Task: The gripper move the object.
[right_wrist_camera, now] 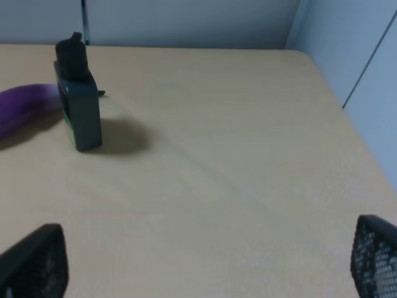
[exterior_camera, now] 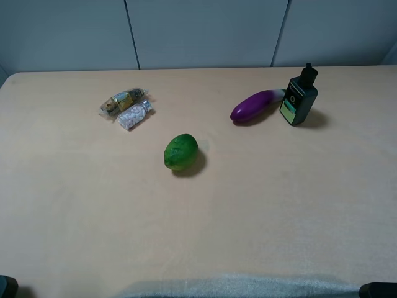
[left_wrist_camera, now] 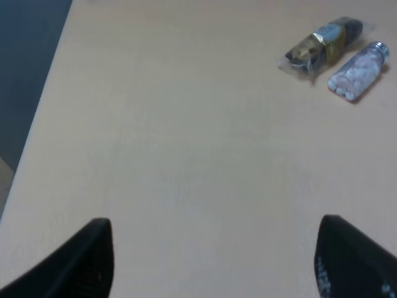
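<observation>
The small dark green-black bottle (exterior_camera: 299,98) with a black cap and light green label stands upright at the far right of the table, touching the tip of the purple eggplant (exterior_camera: 255,105). It also shows in the right wrist view (right_wrist_camera: 79,102), well ahead of my right gripper (right_wrist_camera: 205,261). That gripper is open and empty, its dark fingertips (right_wrist_camera: 34,264) wide apart over bare table. My left gripper (left_wrist_camera: 214,257) is open and empty near the table's left edge. In the exterior high view only the gripper edges show at the bottom corners.
A green lime (exterior_camera: 181,152) lies mid-table. A wrapped packet (exterior_camera: 122,100) and a small clear pill bottle (exterior_camera: 135,115) lie at the far left, also in the left wrist view (left_wrist_camera: 356,70). A grey cloth (exterior_camera: 236,287) lies at the near edge.
</observation>
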Motion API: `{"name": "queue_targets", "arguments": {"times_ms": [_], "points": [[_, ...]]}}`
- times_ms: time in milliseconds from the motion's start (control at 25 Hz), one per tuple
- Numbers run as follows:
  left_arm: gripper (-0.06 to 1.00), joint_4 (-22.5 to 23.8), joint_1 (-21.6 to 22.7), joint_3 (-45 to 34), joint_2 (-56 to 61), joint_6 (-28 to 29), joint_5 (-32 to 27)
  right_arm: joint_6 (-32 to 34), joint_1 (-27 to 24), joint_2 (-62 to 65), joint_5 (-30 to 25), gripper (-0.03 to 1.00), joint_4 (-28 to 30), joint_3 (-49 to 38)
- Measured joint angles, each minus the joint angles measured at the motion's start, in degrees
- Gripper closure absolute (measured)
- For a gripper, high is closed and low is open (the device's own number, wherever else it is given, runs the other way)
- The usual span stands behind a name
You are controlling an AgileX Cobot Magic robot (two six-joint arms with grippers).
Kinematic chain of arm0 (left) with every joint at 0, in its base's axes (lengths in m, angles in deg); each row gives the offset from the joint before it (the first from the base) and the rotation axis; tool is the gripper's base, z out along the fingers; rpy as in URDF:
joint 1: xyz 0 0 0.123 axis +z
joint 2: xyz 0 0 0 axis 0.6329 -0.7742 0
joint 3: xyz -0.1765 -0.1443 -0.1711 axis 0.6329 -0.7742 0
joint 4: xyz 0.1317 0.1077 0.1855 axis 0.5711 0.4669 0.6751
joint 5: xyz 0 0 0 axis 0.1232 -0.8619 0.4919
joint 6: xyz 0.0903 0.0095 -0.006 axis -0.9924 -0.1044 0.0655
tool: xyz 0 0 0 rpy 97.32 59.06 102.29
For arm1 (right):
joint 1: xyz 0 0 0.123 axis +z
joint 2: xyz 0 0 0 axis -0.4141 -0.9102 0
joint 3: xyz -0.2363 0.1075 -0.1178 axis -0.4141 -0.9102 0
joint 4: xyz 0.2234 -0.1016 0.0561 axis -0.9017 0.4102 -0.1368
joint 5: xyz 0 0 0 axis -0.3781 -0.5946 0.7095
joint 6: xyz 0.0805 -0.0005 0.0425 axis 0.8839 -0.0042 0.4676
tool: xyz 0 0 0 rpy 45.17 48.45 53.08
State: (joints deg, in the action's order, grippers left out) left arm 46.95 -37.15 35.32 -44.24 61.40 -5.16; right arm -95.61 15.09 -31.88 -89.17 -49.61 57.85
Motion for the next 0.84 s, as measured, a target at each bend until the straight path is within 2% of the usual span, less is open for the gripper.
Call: {"name": "queue_targets", "arguments": {"times_ms": [840], "points": [[0.21, 0.0, 0.0, 0.0, 0.0, 0.0, 0.0, 0.0, 0.0, 0.0, 0.0, 0.27, 0.0, 0.0]]}}
